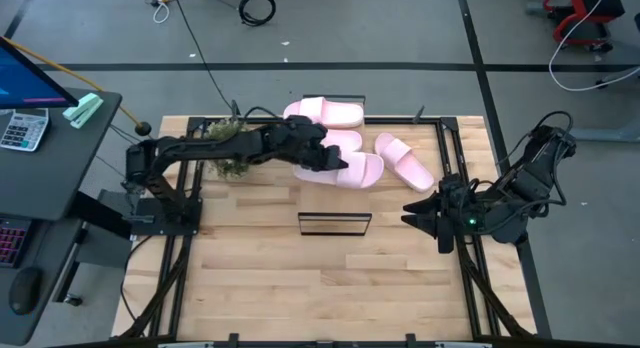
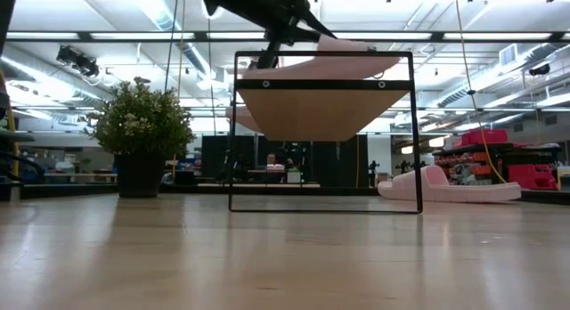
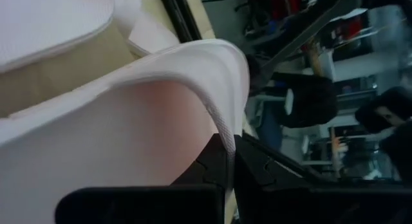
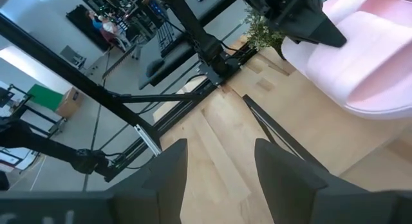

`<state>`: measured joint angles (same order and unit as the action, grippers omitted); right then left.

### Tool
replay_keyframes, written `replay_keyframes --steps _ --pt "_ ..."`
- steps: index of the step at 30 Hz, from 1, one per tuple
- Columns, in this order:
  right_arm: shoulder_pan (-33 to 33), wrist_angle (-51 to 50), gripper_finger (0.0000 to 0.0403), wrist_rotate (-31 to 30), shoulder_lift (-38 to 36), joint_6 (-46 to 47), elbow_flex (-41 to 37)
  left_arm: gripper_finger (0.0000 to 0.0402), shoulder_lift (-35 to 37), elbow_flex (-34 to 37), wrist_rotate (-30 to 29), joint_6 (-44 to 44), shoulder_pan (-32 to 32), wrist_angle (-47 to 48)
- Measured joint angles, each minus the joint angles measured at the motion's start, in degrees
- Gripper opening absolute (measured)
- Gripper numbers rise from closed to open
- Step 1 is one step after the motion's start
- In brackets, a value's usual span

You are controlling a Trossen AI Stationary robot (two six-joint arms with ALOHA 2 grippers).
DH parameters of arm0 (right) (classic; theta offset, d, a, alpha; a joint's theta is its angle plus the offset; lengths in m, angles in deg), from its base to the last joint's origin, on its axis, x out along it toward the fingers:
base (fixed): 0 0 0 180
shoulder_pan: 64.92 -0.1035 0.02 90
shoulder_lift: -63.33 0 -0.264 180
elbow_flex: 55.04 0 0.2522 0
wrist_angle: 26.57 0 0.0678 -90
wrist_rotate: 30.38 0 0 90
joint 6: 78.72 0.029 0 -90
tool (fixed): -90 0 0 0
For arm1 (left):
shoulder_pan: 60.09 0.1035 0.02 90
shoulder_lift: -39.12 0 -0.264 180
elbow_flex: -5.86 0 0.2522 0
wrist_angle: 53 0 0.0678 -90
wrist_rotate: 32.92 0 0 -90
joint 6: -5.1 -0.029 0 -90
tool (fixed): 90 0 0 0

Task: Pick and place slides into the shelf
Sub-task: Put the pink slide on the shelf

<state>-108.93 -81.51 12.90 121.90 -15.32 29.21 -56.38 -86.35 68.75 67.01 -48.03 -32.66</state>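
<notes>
High view: a slide (image 1: 358, 170) is held aloft at frame centre by the shut left gripper (image 1: 335, 160), above the shelf (image 1: 334, 224); held only by its edge, it could slip free.

No legible txt, labels or nos. anywhere.

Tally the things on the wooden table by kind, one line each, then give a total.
Pale pink foam slide sandals: 4, one of them held in the left gripper
Small rectangular shelf with black metal frame: 1
Small potted green plant: 1
Total: 6
</notes>
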Motion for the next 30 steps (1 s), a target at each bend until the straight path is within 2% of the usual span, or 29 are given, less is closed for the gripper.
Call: replay_keyframes --steps 12,21,30 --pt "0.0 0.0 0.0187 0.0 0.0 0.0 0.0 0.0011 -1.4 -2.3 -0.6 2.4 -2.5 2.4" --pt "0.0 -0.2 0.0187 -0.3 0.0 0.0 0.0 0.0011 -1.4 -2.3 -4.9 3.6 -6.1 2.8" --pt "0.0 -0.9 0.0187 -0.2 0.0 0.0 0.0 0.0011 -1.4 -2.3 -6.0 3.7 -5.7 2.8"
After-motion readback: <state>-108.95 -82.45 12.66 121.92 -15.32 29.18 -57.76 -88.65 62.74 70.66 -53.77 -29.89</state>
